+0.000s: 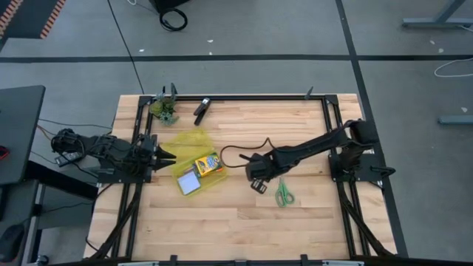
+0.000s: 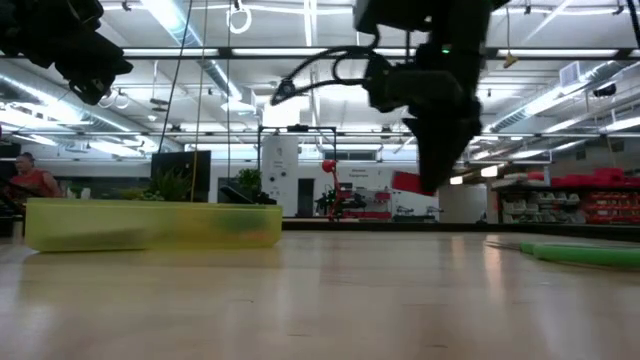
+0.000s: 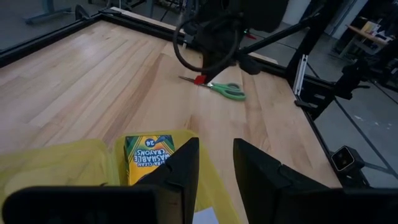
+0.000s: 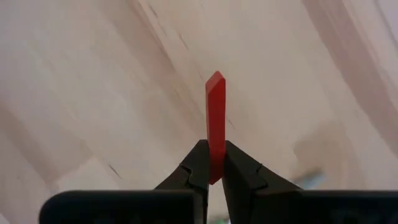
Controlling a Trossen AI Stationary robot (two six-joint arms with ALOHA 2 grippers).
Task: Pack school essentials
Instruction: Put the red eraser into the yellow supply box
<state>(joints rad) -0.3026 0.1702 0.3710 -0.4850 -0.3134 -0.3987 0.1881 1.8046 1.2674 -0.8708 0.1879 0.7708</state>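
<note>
Wooden counter with black frame rails, two dark arms. Yellow-green translucent case, lying open near the left side of the counter, holds a yellow-green crayon box; in the left wrist view the box reads "CRAYONS" and "24", with a further line of small print, seemingly "ULTRA-CLEAN WASHABLE", hard to make out. Pale blue note pad lies in the case just beside the crayon box. Left gripper sits at the case's left edge, its fingers apart with nothing between them and the crayon box partly hidden behind them. Right gripper hangs over the middle of the counter, right of the case, clear of the surface in the low view; its fingers are clamped on a thin red eraser, which stands up between the tips, its lower end hidden by them. Green-handled scissors lie flat on the counter just right of the right gripper, blades partly covered by that arm in the left wrist view. At the far edge: small green leafy clump and black clip-like tool. In the low view the case appears only as a blurred yellow band, contents indistinct.
</note>
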